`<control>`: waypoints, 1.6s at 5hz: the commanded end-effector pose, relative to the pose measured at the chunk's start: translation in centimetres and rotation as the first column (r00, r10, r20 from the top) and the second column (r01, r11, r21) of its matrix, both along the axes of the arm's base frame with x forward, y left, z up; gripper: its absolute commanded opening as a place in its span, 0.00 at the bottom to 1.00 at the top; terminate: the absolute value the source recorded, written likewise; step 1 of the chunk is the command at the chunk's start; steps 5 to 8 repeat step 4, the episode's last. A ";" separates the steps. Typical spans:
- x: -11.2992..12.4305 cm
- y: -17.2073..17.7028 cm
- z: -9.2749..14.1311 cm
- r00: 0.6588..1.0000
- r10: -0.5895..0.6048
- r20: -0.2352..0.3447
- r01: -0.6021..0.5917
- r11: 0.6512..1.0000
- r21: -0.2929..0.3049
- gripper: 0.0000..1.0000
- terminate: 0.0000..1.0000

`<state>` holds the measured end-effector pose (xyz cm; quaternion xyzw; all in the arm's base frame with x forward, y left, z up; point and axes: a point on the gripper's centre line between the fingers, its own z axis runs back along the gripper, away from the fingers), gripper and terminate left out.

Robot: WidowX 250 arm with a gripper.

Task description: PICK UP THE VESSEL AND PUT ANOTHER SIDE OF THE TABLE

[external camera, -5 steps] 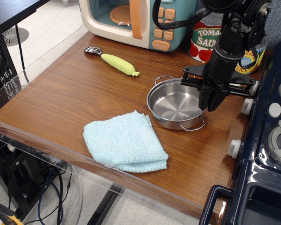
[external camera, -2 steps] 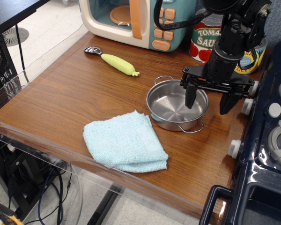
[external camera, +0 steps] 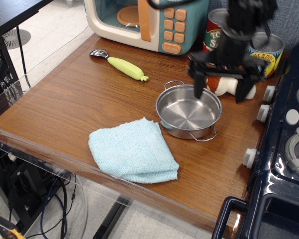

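Note:
The vessel (external camera: 188, 112), a shallow shiny steel pot with two thin wire loop handles, stands upright on the brown wood-grain table (external camera: 74, 107), right of centre and just beyond the folded cloth. My gripper (external camera: 224, 92) hangs above the pot's far right rim, raised clear of it. Its two dark fingers (external camera: 198, 87) are spread wide apart and hold nothing.
A light blue folded cloth (external camera: 133, 149) lies in front of the pot. A yellow-handled spoon (external camera: 120, 65) lies at the back left. A toy microwave (external camera: 147, 22) and two printed cans (external camera: 265, 50) stand at the back. A dark blue toy stove (external camera: 284, 149) fills the right side.
One second ago the fingers were together on the pot's right rim. They opened, let the pot go, and the gripper has risen up and back. The pot shifted slightly and rests on the table.

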<state>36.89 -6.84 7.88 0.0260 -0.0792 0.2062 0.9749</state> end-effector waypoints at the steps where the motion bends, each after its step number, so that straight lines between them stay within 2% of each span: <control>1: -0.8 1.3 4.0 0.995 0.023 0.092 -0.020 0.999 -0.037 1.00 0.00; 3: -0.8 1.3 4.0 0.995 0.023 0.092 -0.020 0.999 -0.037 1.00 0.00; 4: -0.8 1.3 4.0 0.995 0.023 0.092 -0.020 0.999 -0.037 1.00 1.00; 8: -0.8 1.3 4.0 0.995 0.023 0.092 -0.020 0.999 -0.037 1.00 1.00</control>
